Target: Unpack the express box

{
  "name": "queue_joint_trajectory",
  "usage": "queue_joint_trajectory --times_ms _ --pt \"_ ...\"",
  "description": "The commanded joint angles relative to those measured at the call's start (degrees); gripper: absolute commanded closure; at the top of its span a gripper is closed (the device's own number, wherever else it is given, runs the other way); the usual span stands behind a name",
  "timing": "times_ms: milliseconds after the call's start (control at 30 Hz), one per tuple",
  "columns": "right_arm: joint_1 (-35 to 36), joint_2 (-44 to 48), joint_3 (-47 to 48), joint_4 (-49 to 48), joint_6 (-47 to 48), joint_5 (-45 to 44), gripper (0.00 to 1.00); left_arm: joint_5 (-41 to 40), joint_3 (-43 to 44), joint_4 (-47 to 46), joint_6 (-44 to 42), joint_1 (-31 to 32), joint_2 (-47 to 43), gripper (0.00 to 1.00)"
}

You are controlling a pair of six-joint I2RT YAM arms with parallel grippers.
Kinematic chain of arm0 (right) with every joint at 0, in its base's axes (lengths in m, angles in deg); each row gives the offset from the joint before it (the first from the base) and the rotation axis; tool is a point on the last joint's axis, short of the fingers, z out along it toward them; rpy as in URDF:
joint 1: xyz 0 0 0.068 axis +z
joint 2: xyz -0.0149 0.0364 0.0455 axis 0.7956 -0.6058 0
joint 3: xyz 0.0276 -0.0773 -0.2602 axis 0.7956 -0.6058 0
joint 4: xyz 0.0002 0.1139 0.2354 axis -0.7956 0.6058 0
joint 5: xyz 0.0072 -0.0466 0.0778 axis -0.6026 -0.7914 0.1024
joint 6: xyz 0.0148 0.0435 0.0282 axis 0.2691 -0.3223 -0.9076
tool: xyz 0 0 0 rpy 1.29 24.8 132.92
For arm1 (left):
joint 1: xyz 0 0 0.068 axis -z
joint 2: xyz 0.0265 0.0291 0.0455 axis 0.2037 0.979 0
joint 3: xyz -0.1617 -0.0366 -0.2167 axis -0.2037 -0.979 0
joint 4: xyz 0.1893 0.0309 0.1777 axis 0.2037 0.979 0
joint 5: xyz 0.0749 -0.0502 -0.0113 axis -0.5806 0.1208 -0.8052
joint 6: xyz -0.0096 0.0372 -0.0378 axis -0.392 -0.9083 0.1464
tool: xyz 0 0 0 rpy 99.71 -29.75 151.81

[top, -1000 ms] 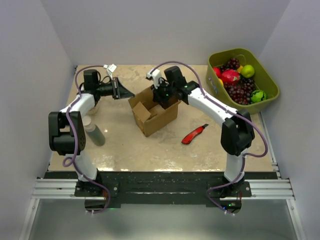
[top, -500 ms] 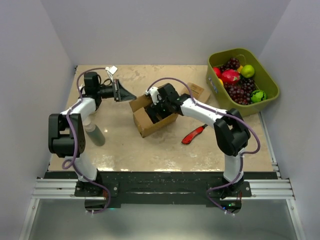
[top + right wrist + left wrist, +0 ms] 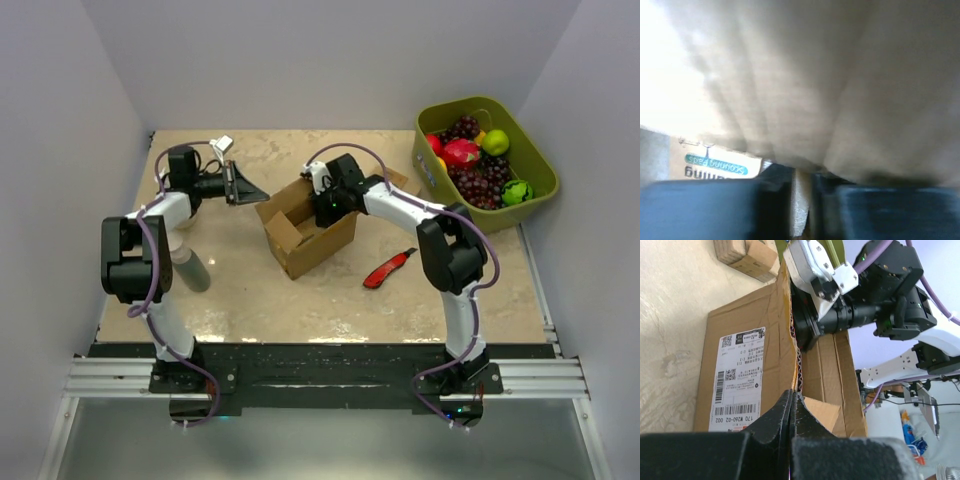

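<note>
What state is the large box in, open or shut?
Open: the box has flaps spread; the left gripper pinches one, the right gripper reaches inside.

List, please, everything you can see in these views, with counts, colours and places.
express box: one, brown, table centre, flaps open.
scouring-pad pack: one, pale with teal print, apparently inside the box.
small cardboard box: one clearly seen, brown, beyond the express box.
utility knife: one, red, right of the box.
bin: one, olive green, far right corner, holding fruit.
cylinder: one, grey, near the left arm.
left gripper: one, black, shut on a box flap.
right gripper: one, black, inside the box, opening unclear.
</note>
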Motion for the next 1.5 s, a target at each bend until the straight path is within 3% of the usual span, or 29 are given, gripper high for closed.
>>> queue_joint_trajectory --times_ms 0,367,667,833,933,1000,1100,1300,1467 --pt "1.64 -4.37 -3.15 5.74 3.45 3.31 1.0 -0.12 0.52 1.66 -1.65 0.79 1.32 1.0" --pt "1.73 14.34 -1.57 -1.56 8.89 2.6 1.0 -1.17 1.49 -0.37 -1.21 0.88 0.27 1.0" --pt "2.17 20.68 -0.34 1.17 12.5 0.77 1.0 -2.4 1.4 -0.55 -1.64 0.88 -0.7 1.0" --pt "2.17 22.36 5.88 -5.41 15.84 -3.89 1.0 -3.11 3.42 0.86 -2.44 0.88 -0.88 1.0" --pt "3.13 20.78 8.62 -8.15 18.72 -3.46 1.0 -2.06 4.39 -3.25 2.62 0.79 -0.79 1.0" --pt "5.58 20.77 6.45 -11.2 24.33 -3.28 1.0 -0.91 3.6 -14.57 9.13 0.79 -0.7 1.0" --pt "7.79 22.09 5.55 -15.69 29.35 -2.75 1.0 -0.47 4.56 -17.77 13.47 0.79 -0.61 1.0" --pt "7.62 22.27 11.43 -19.22 27.18 -12.59 1.0 -1.87 3.16 -13.83 11.2 0.44 -3.42 1.0" --pt "4.02 23.41 17.15 -20.19 23.23 -21.98 1.0 -5.12 5.35 2.52 -3.3 -1.23 -5.45 1.0"
